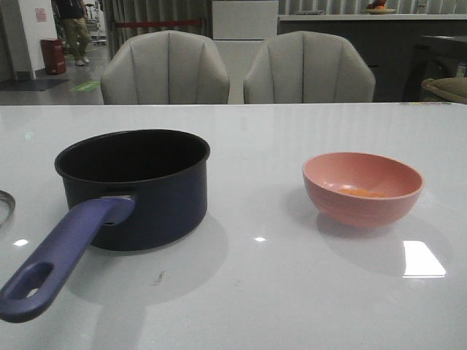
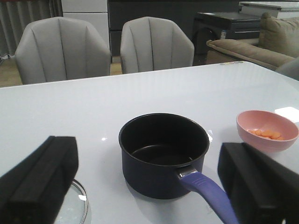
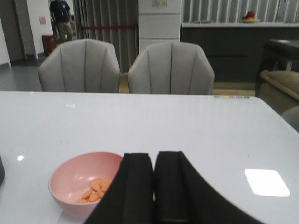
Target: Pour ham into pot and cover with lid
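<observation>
The dark navy pot (image 1: 146, 197) stands empty on the left of the white table, its purple-blue handle (image 1: 62, 255) pointing toward the near edge. Orange-yellow ham (image 1: 363, 193) bits lie in a pink bowl (image 1: 363, 211) on the right. Only a sliver of the glass lid (image 1: 5, 208) shows at the far left; its steel rim also appears as the lid (image 2: 80, 201) beside the left finger. My left gripper (image 2: 148, 148) hangs open on the near side of the pot (image 2: 154, 179), holding nothing. My right gripper (image 3: 153, 161) is shut and empty, just right of the bowl (image 3: 70, 182) with the ham (image 3: 96, 189).
Two grey chairs (image 1: 164, 69) (image 1: 310, 69) stand behind the table's far edge. A sofa (image 2: 252, 49) sits off the right side. Bright light patches (image 1: 423, 259) reflect on the glossy tabletop near the bowl.
</observation>
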Motion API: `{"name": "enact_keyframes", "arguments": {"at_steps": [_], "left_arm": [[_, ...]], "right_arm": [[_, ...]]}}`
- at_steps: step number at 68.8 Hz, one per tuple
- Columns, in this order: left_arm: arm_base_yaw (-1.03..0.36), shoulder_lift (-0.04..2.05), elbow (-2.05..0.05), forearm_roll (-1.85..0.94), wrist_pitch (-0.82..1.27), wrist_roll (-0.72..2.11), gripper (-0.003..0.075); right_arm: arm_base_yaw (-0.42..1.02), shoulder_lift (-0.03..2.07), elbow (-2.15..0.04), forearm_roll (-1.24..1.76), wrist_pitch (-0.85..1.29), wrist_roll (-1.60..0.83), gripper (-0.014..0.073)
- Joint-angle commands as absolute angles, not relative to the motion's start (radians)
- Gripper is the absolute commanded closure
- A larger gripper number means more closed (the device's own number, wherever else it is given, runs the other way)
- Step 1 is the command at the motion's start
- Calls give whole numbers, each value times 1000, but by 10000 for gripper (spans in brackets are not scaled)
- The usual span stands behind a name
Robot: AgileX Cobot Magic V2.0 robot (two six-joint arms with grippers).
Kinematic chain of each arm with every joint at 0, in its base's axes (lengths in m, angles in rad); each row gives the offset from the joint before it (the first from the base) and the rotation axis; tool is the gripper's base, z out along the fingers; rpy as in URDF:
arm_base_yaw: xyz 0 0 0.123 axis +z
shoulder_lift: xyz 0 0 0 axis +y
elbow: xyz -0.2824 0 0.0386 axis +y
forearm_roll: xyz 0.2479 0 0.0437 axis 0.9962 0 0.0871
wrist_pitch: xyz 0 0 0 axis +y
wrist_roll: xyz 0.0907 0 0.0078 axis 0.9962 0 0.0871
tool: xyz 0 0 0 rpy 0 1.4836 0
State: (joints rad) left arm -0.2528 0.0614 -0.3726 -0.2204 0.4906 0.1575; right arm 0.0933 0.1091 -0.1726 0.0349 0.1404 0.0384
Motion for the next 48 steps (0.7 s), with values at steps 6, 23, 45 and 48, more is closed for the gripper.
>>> {"name": "enact_keyframes", "arguments": {"at_steps": [6, 23, 45, 48], "left_arm": [[-261, 72, -394, -229, 399, 155, 64], [-261, 72, -394, -229, 399, 155, 64], [-261, 72, -394, -233, 399, 155, 64], [-261, 72, -394, -233, 399, 155, 64]], "right_arm": [[96, 299, -294, 24, 164, 31, 447], [96, 407, -299, 49, 156, 32, 440], [96, 746, -446, 132, 215, 32, 98], [96, 796, -480, 145, 224, 32, 102]]}}
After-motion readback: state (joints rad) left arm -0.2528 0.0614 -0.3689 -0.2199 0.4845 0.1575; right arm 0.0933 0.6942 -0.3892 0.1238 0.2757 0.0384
